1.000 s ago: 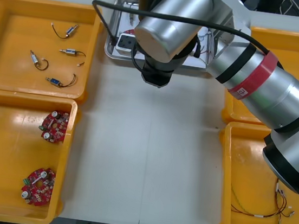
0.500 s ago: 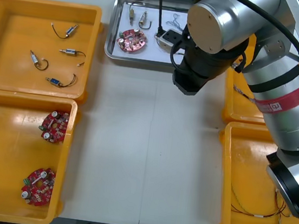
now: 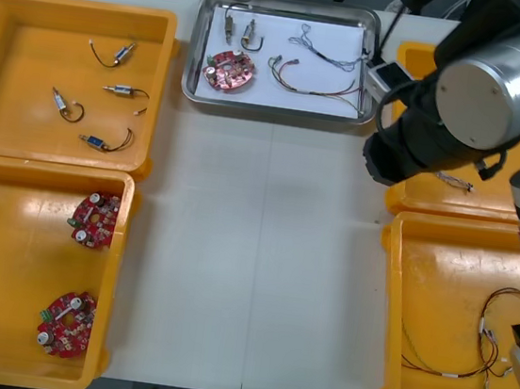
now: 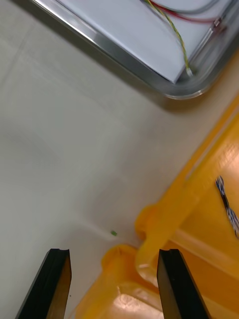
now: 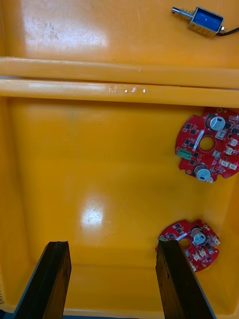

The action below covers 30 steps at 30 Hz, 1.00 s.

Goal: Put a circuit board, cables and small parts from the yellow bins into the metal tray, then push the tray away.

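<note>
On your left nothing has shifted since a second ago. The far left bin (image 3: 28, 71) holds four small metal parts (image 3: 119, 91), and the near left bin (image 3: 6, 249) holds two circuit boards (image 3: 95, 219). The left gripper (image 5: 113, 246) hangs over that near bin, fingers wide apart with nothing between them.

In the middle, the metal tray (image 3: 280, 111) sits at the table's far edge. A second ago the right arm covered it; now you see all of it. Its long axis runs across the table, side to side, parallel to the far edge. A red board (image 3: 230, 68) lies flat in its left part, with two small parts (image 3: 229, 28) beyond it. A blue and white cable (image 3: 321, 48) and a red and yellow cable (image 3: 316, 86) stretch along the tray's length.

The right arm (image 3: 500, 91) has swung right, off the tray. The right gripper (image 4: 114, 254) is spread wide and empty over the table, where the two right bins meet. The far right bin (image 3: 419, 57) holds a twisted cable (image 4: 226, 202). More cables (image 3: 468, 358) lie in the near right bin (image 3: 437, 302).
</note>
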Available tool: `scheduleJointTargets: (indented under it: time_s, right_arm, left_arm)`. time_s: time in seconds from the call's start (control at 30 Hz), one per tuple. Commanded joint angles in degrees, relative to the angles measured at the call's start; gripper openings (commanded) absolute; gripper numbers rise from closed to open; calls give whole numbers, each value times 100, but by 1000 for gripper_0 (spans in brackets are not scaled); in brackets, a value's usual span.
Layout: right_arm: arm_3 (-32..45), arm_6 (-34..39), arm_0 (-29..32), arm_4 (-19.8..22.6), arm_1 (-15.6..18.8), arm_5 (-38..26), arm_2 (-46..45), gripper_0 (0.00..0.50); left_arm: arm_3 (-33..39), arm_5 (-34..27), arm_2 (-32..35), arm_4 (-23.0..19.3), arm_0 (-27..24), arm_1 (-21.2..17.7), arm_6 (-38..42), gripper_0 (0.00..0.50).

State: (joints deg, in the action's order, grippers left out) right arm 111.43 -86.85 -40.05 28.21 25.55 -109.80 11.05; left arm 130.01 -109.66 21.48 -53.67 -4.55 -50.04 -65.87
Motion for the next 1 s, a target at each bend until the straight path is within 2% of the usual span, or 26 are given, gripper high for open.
scheduleJointTargets:
  time_s: [0.03, 0.13, 0.3, 0.57, 1.0]
  right_arm:
    - [608, 414, 648, 299, 592, -20, -560, 500]
    - [793, 414, 902, 343, 750, -20, -824, 500]
    - [837, 423, 1263, 440, 803, -20, -1290, 500]
    - [828, 432, 1931, 1011, 970, -20, -2397, 500]
    - [1004, 467, 2942, 1117, 1198, -20, -3065, 500]
  left_arm:
    - [156, -34, 181, -38, 77, -234, -488, 500]
    - [156, -34, 181, -38, 77, -234, -488, 500]
    - [156, -34, 181, -38, 77, -234, -488, 500]
    - [156, -34, 181, -38, 77, -234, -488, 500]
    - [156, -34, 181, -38, 77, -234, -488, 500]
